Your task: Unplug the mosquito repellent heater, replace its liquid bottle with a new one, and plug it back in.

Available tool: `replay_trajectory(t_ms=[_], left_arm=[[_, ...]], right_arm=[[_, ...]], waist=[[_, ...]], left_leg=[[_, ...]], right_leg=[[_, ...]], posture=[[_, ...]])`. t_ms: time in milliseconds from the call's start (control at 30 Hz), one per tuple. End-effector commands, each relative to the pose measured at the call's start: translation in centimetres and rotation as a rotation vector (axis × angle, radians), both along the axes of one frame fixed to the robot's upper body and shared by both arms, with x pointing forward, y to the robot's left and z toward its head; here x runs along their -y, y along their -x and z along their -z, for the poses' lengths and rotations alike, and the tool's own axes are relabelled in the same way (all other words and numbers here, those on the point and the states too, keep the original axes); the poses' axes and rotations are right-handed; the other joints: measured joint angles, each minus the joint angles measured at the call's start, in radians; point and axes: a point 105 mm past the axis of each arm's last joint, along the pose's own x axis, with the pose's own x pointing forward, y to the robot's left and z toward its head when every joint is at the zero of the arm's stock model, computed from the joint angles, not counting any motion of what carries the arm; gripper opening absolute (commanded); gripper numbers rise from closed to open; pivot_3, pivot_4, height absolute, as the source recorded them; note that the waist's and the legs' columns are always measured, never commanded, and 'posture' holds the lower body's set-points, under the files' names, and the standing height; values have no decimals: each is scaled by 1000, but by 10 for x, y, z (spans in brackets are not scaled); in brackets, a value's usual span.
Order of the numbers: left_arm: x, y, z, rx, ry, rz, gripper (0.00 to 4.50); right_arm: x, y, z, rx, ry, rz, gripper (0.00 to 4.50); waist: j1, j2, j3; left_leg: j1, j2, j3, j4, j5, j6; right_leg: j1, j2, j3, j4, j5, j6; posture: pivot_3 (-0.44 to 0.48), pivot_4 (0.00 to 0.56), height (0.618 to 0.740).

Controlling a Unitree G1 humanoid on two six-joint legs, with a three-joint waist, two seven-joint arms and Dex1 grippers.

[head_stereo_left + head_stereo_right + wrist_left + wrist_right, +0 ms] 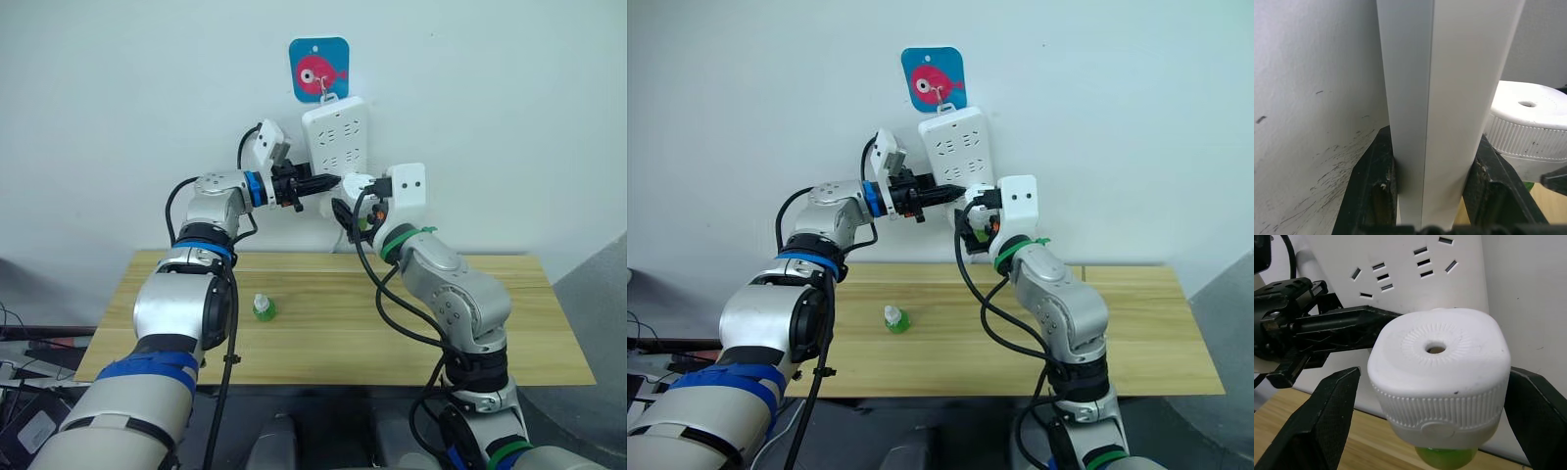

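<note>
Looking from left to right, I see my left tool [318, 183] pinching the lower edge of the white power strip [335, 135] hanging on the wall. Below, a small green bottle [263, 308] lies on the wooden desk [323, 338]. Further right, my right tool [1425, 396] has its fingers spread around the mosquito repellent heater [1442, 377], vent hole upward, just beside the strip.
</note>
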Motion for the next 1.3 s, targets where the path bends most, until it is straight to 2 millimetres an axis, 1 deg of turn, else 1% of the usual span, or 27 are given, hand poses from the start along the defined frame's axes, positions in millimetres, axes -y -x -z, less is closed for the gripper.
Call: replay_trajectory(t_ms=[33,67,133,167,233,267,433,700,833,967,1033,1133,1200,1300], left_arm=[[10,1,-17,62,-1,27,1329],[10,1,-17,63,-1,26,1329],[10,0,-17,64,-1,22,1329],[11,0,-17,64,-1,20,1329],[11,-1,-17,67,0,14,1329],[11,-1,-18,69,0,9,1329],[10,-6,-19,73,13,-45,1329],[7,-11,-19,88,-2,-94,1329],[7,-12,-19,91,1,-104,1329],[3,-14,-20,97,5,-132,1329],[-1,-16,-20,91,17,-153,2039],[-10,-16,-18,86,17,-171,2926],[-21,-16,-17,86,12,-191,3501],[-34,-16,-16,86,10,-222,4289]], right_arm=[[4,-3,-18,75,-27,34,4500],[4,-4,-18,78,-28,40,4500],[6,-4,-20,92,-31,44,4125],[6,-4,-20,98,-28,44,3896],[5,-3,-21,108,-23,39,3213],[5,-3,-21,111,-21,38,2966],[8,3,-21,134,33,35,2977],[21,28,-20,165,139,52,2977],[25,31,-20,157,147,62,2977],[36,29,-22,164,156,103,2977],[44,28,-20,158,159,123,2977],[58,27,-16,149,164,156,2977],[65,26,-20,171,165,175,2977],[71,25,-24,190,156,184,2977]], waist=[[1,0,0],[1,0,0],[1,0,0],[1,0,0],[2,0,0],[2,0,0],[8,0,0],[12,0,1],[11,0,1],[11,0,1],[10,0,1],[8,0,1],[7,0,1],[4,0,1]], left_leg=[[0,0,0,0,0,0],[0,0,0,0,0,0],[0,0,0,0,0,0],[0,0,0,0,0,0],[0,0,0,0,0,0],[0,0,0,0,0,0],[0,0,0,0,0,0],[-3,-1,-1,1,0,0],[-2,-1,-1,1,0,0],[-2,-1,-2,2,0,0],[-2,-1,-1,2,0,0],[-2,-1,-1,1,0,0],[-2,-1,-2,1,0,0],[2,-1,0,2,2,0]], right_leg=[[0,0,0,0,0,0],[0,0,0,0,0,0],[0,0,0,0,0,0],[0,0,0,0,0,0],[0,0,0,0,0,0],[0,0,0,0,0,0],[0,0,0,-1,0,0],[0,-1,0,-5,0,0],[1,0,0,-2,0,0],[1,0,0,-2,0,0],[1,0,0,-2,0,0],[0,0,0,-2,0,0],[0,0,0,-1,0,0],[1,1,2,3,0,0]], posture=[[-116,182,740],[-117,183,740],[-119,183,740],[-121,183,740],[-124,183,740],[-124,182,740],[-126,183,740],[-130,185,740],[-134,182,740],[-134,180,740],[-134,180,740],[-125,166,740],[-122,164,740],[-115,161,740]])
